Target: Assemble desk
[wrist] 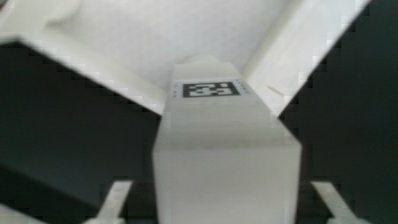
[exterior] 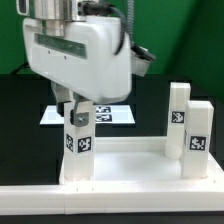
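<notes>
Now pincer [exterior: 78, 108] grips upright leg [exterior: 78, 140] at desk top [exterior: 130, 165] corner, prob. seated in socket; 2 legs opposite.

Marker board [exterior: 100, 113]: flat white sheet with black-white tags, lying mid-frame on the black table [exterior: 170, 72], partly hidden. Green wall [exterior: 185, 25] across the top of the frame, upper right clearest. Long white border bar [exterior: 150, 203] runs along the bottom edge. In the wrist view, black table surface [wrist: 54, 130] shows at both sides.
</notes>
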